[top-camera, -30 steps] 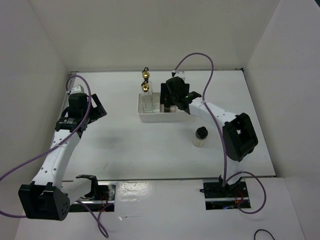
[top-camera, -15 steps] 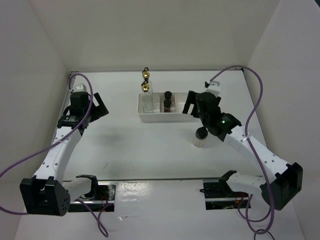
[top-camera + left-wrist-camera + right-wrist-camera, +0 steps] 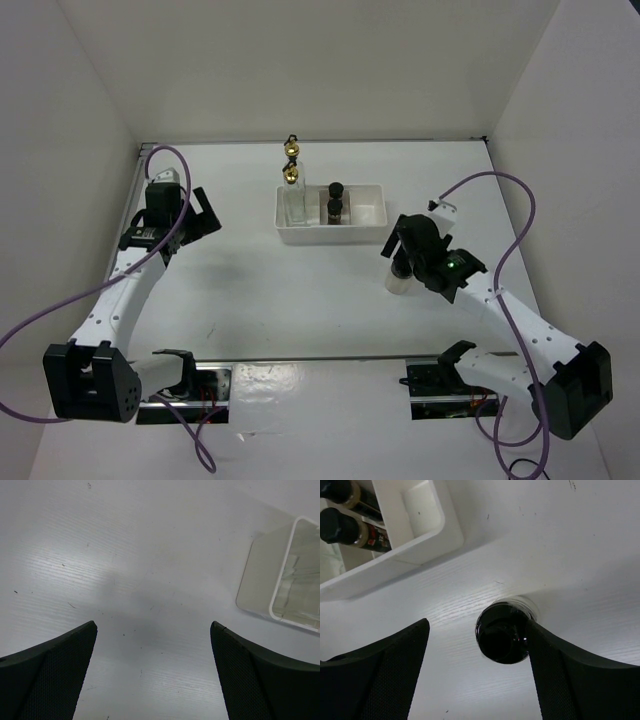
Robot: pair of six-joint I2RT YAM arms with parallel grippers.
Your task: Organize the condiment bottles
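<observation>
A white divided tray [image 3: 365,215] stands at the back centre. Two tall glass bottles with gold tops [image 3: 292,174] stand at its left end. Two small dark black-capped jars [image 3: 336,207] stand in its middle part and also show in the right wrist view [image 3: 340,527]. The squat pale black-capped jar [image 3: 399,279] stands on the table, to the right of and nearer than the tray. My right gripper [image 3: 404,256] is open just over it. In the right wrist view the jar's cap [image 3: 501,634] lies between the fingers, close against the right finger [image 3: 570,680]. My left gripper [image 3: 197,214] is open over bare table.
White walls close in the table on the left, back and right. In the left wrist view the tray's corner [image 3: 280,615] lies to the right of my left gripper [image 3: 152,630]. In the right wrist view the tray's end [image 3: 427,530] lies up and to the left of the right gripper [image 3: 477,625].
My right arm has swung away from the tray, to the right and nearer, and now hovers over the squat pale jar. My left arm has shifted slightly back.
</observation>
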